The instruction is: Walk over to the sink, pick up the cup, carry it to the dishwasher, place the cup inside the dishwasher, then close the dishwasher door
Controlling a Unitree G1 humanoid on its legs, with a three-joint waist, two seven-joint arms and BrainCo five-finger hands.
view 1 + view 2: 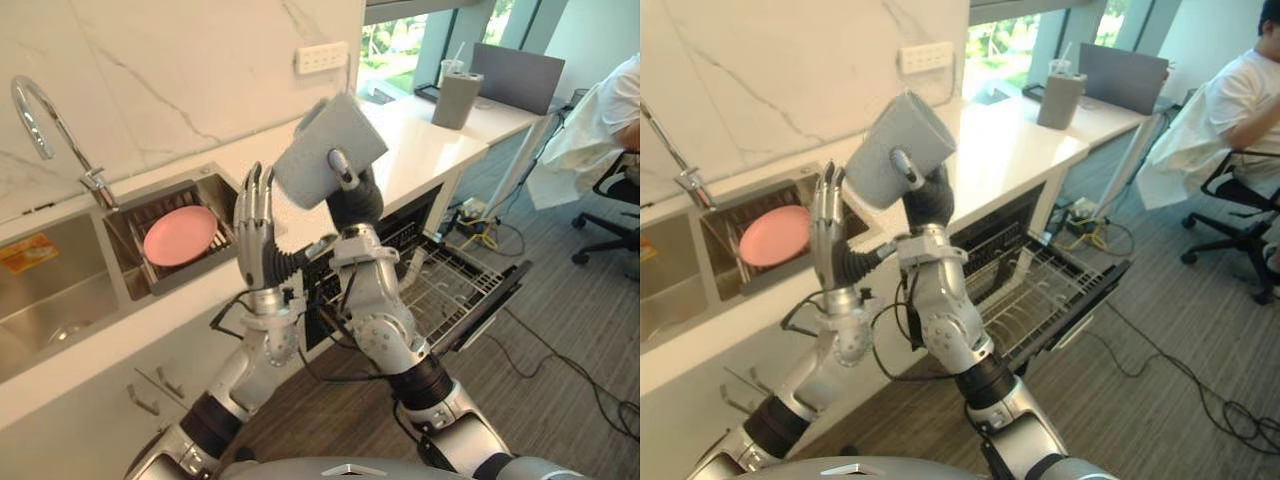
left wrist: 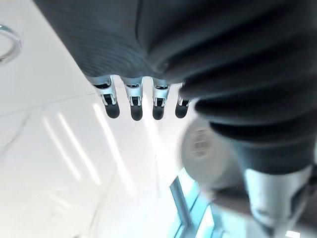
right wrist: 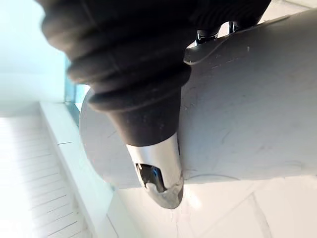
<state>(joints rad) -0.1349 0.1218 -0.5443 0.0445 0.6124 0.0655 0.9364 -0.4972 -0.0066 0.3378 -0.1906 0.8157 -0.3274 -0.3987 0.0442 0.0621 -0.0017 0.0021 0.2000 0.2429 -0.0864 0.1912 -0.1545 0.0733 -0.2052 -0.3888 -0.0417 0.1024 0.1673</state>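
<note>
Cup: found grey and tilted, raised in the air to the right of the sink, well above the counter top and clear of it. Found clamped in the right hand, fingers and thumb curled round its wall. Confirmed in the right wrist view: thumb pressed flat against the cup's side.

Recorded the left hand upright just beside the cup, on the side nearer the sink, fingers straight and close together, holding nothing. Could not tell whether fingertips touched the cup.

Noted a pink plate lying in a metal basket set in the right-hand end of the sink. Noted the faucet standing behind the sink, against the marble wall.

Found the dishwasher door down, to the right of the sink and below the counter, with the wire rack pulled out over it. Observed the cup well above the rack, not in it.

Noted a person seated on an office chair far to the right of the sink, past the counter's end.
</note>
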